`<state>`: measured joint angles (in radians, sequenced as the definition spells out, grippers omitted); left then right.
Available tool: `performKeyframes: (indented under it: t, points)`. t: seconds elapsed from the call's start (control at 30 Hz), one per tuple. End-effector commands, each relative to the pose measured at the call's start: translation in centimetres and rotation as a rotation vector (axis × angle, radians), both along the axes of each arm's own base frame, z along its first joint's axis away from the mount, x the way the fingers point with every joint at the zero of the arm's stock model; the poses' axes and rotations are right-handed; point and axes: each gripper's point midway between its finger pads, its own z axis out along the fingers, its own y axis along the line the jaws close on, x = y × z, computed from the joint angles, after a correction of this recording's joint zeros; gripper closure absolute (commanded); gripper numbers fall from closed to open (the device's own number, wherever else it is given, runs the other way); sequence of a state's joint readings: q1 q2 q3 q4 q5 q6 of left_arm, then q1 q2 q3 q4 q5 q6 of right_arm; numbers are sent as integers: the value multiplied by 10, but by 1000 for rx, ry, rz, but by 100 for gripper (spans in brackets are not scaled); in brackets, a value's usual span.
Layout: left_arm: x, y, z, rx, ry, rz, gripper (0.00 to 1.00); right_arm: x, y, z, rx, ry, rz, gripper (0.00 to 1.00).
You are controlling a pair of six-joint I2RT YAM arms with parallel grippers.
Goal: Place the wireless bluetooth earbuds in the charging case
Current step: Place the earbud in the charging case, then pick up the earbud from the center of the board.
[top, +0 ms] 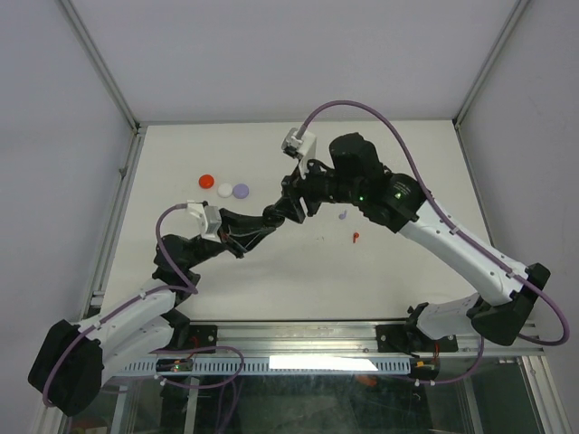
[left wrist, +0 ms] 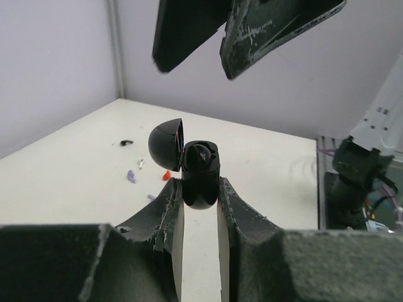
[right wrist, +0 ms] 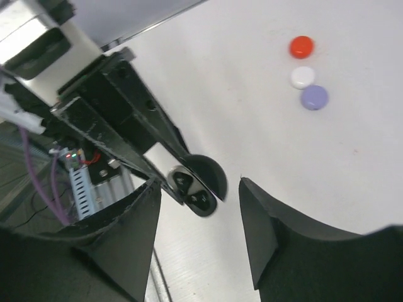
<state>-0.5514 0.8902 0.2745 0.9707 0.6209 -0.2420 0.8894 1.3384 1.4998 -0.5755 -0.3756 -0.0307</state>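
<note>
My left gripper is shut on a black charging case and holds it above the table with its lid swung open. My right gripper is open, with one finger on each side of the case, not touching it; its fingers hang above the case in the left wrist view. The case shows two dark hollows; I cannot tell whether they hold anything. On the table lie a lavender earbud, a red earbud and a black earbud.
Red, white and lavender round discs lie in a row at the left back of the table. Another lavender piece and a pale piece lie near the earbuds. Walls enclose the table.
</note>
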Motion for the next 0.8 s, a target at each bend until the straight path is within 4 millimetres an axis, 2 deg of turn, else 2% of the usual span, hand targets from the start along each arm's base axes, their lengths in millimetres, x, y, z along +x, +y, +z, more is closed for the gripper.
performKeyframes:
  t: [0.0,0.1,0.2,0.33,0.5,0.77]
  points:
    - [33,16,-5,-2,111,213,100,53,-26,9,-39,-73,-230,44]
    - [46,26,-14,25,189,305,100,88,-48,-10,-79,-41,-359,44]
    - [56,34,-22,70,257,379,100,137,-87,-36,-122,-5,-533,44]
    - [63,41,-19,133,305,436,100,186,-132,-73,-178,47,-709,44]
    - [65,42,-13,204,291,447,100,235,-185,-117,-257,91,-865,45]
    - [68,38,-6,332,206,423,100,292,-271,-160,-384,164,-1011,48]
